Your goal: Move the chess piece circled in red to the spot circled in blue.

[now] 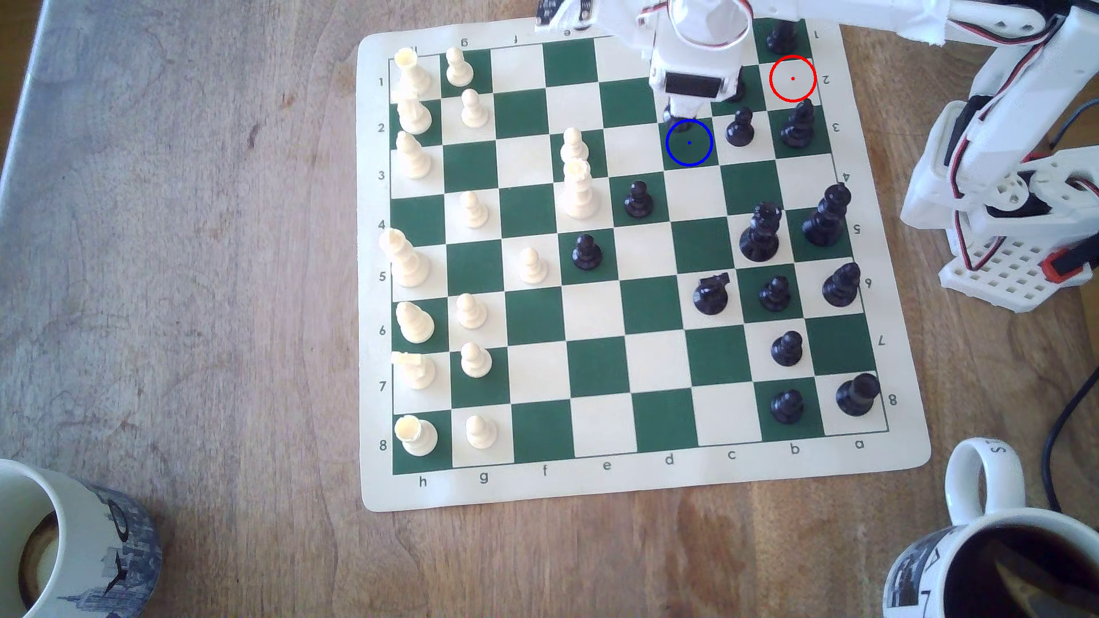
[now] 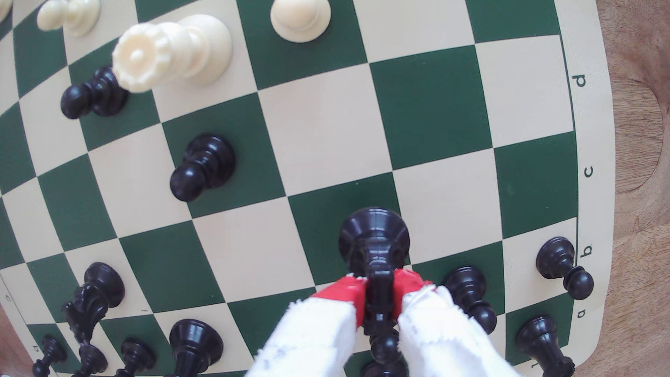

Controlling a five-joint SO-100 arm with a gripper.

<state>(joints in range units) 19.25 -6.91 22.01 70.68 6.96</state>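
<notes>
The red-tipped fingers (image 2: 379,290) are clenched on the black knight (image 2: 375,235), pinching its upper part; its round base hangs over a dark green square; in the exterior view the fingers (image 1: 684,113) sit at the far edge of the blue-ringed square (image 1: 689,142); beyond it, toward that view's right, lies the red-ringed cream square (image 1: 793,78).

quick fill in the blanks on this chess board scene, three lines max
The knight clamped in the gripper is coloured ____.
The blue ring marks a dark ____ square.
The gripper's fingertips are coloured ____.
Missing words: black; green; red.
</notes>
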